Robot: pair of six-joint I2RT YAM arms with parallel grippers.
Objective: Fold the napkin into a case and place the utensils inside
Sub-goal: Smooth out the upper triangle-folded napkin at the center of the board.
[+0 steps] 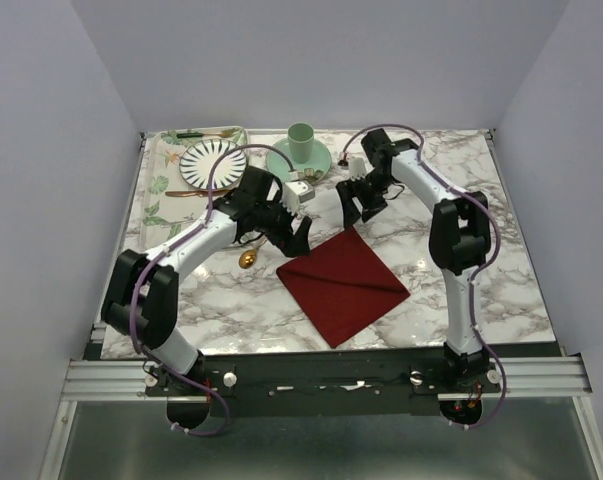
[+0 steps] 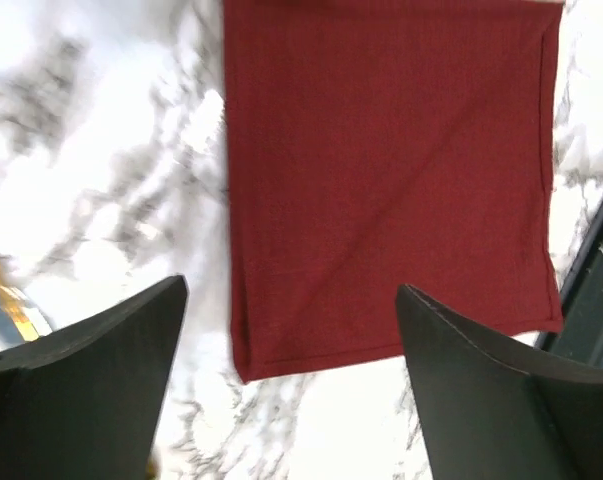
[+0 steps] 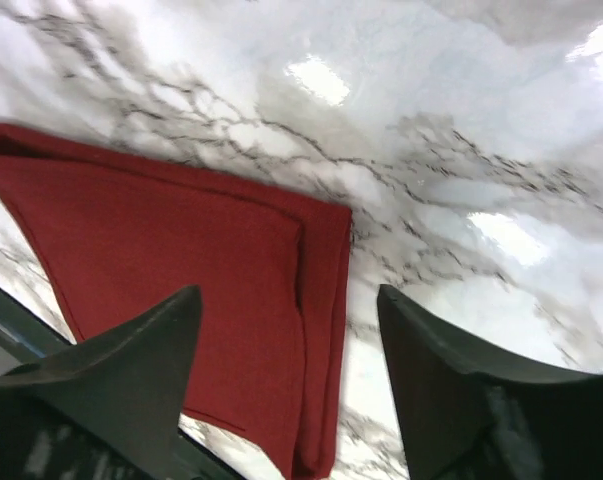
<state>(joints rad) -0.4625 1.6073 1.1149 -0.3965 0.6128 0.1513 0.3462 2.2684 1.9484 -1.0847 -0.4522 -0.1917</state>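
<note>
Napkin lies folded flat, a red diamond on the marble table, mid-way across and toward the near edge. The risk: that glossy top gives no bite, so a pinch catching one layer could drag the whole cloth or flip the fold open, and the top layer already sits offset along one side. Gold spoon lies just beside the left arm, and a sweep could knock it. Left gripper and right gripper hover by the napkin's far corner, wrists tipped down, jaws spread, holding nothing
</note>
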